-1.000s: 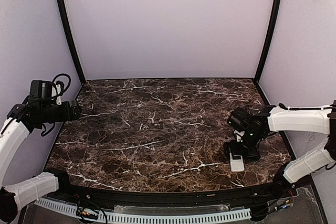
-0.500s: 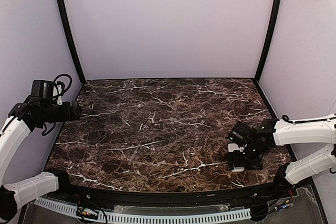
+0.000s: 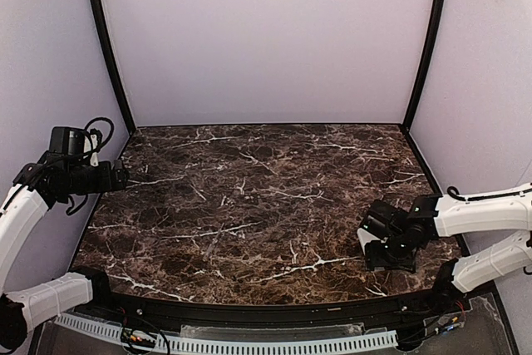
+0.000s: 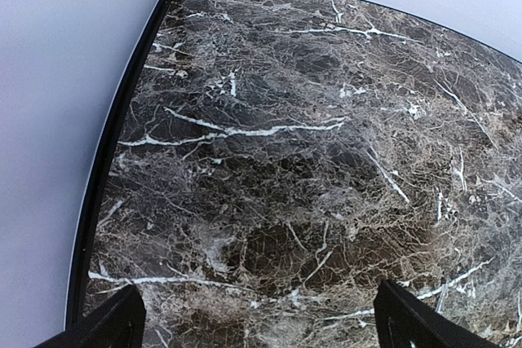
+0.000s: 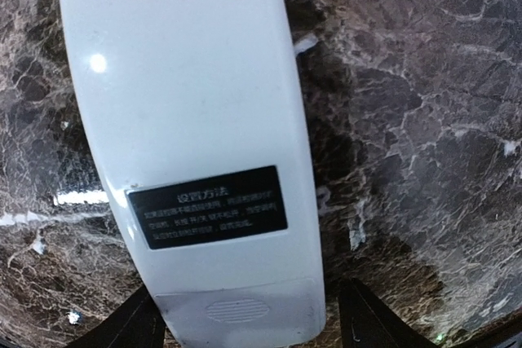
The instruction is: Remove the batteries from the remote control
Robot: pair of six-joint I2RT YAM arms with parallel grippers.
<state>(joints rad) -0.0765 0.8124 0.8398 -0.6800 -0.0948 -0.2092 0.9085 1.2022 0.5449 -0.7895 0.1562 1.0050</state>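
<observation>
With the remote [image 5: 196, 136] lying back-up at the table's [image 3: 249, 205] 4 o'clock, the right gripper [image 5: 249, 328] straddles it, jaws spread, the left gripper [image 4: 261, 323] spread and empty at 9 o'clock: an off-centre squeeze could skid the slick shell sideways.

The left arm [image 3: 18, 218] is held raised at the left side, with the left gripper [image 3: 121, 177] pointed inward and spread fully wide. The right arm [image 3: 486, 212] is stretched low and leftward, with the right gripper [image 3: 382, 253] pointed downward and its fingers [image 5: 371, 323] set apart.
</observation>
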